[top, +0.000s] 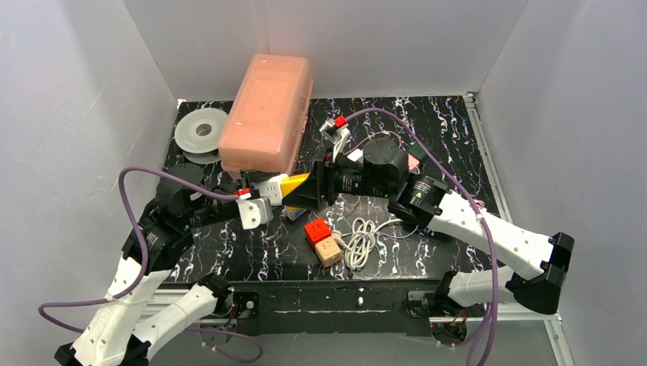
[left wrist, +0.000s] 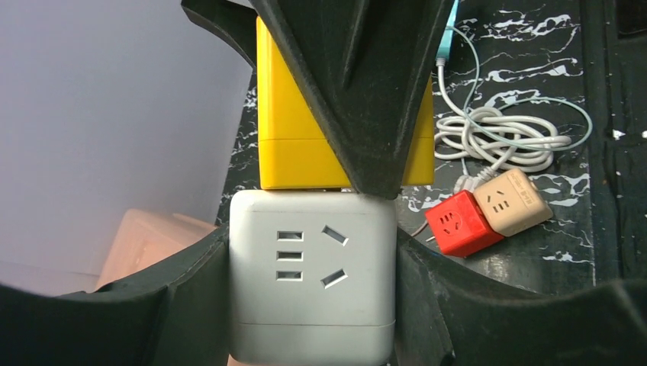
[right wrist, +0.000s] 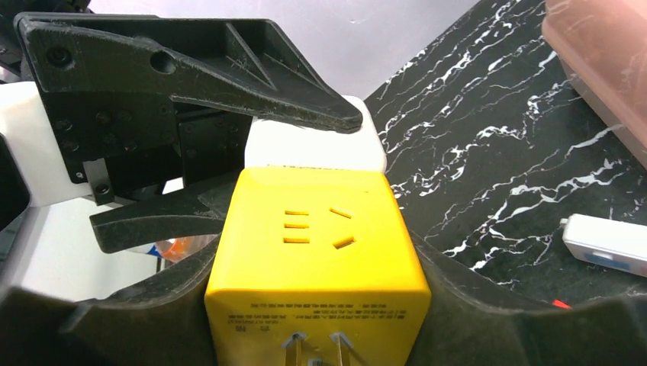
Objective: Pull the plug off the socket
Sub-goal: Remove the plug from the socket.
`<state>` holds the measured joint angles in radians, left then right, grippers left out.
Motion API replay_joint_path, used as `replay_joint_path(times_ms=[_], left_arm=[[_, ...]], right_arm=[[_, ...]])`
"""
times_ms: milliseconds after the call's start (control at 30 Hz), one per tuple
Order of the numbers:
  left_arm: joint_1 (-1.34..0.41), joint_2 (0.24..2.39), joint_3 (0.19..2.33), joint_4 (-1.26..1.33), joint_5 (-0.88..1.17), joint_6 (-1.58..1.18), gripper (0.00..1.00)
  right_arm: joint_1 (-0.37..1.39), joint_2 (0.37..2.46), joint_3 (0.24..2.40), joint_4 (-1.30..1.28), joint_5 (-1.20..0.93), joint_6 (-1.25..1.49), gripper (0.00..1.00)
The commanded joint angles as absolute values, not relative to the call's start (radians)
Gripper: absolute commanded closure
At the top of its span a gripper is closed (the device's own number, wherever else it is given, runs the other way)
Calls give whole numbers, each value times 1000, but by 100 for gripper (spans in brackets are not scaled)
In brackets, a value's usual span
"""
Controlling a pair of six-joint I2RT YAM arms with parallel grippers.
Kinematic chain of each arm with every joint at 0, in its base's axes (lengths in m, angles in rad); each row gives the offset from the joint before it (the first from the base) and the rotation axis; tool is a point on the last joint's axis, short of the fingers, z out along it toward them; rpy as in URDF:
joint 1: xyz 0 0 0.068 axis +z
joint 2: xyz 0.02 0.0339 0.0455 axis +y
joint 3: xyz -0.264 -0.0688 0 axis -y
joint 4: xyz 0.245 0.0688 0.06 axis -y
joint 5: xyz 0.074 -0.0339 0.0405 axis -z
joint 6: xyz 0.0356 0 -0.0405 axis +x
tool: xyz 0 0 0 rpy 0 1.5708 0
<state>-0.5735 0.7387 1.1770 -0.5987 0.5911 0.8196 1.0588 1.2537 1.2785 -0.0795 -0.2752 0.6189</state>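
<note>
I count four socket cubes: a yellow cube [top: 294, 185] and a white cube [top: 255, 212] joined face to face in the middle, and a red cube [top: 317, 230] and a tan cube [top: 329, 250] touching each other, nearer and to the right. One coiled white cable [top: 360, 240] lies just right of that pair. One pink box [top: 267, 113] and one clear spool [top: 201, 131] sit far left, and one white power strip lies off to the right

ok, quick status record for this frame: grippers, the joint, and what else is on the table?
left gripper: shut on white cube
right gripper: shut on yellow cube
joint: yellow cube flush against white cube, not yet pulled apart
clutter: red cube joined to beige cube, coiled white cable beside them
back left: pink box
</note>
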Motion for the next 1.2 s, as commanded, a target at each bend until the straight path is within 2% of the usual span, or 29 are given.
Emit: replay_joint_path(times_ms=[0, 33, 67, 100, 433, 800, 1167], left_arm=[[-580, 713, 1192, -553, 601, 832, 100], [-580, 713, 1191, -554, 598, 837, 100], [-580, 715, 1188, -554, 595, 842, 100], [-580, 715, 1185, -554, 594, 846, 100], [-581, 727, 1174, -594, 535, 916, 100], [-604, 770, 1162, -589, 352, 889, 100], [-616, 769, 1124, -577, 216, 875, 100]], right_arm=[[1051, 1215, 1286, -18, -318, 610, 68], [1051, 1207, 1281, -20, -310, 612, 83], [1049, 1200, 1280, -33, -294, 617, 95], [1048, 1194, 1278, -44, -285, 618, 99], [1042, 1128, 1238, -78, -243, 605, 99], [1042, 935, 1043, 69, -120, 632, 99], [1042, 840, 994, 76, -38, 618, 99]])
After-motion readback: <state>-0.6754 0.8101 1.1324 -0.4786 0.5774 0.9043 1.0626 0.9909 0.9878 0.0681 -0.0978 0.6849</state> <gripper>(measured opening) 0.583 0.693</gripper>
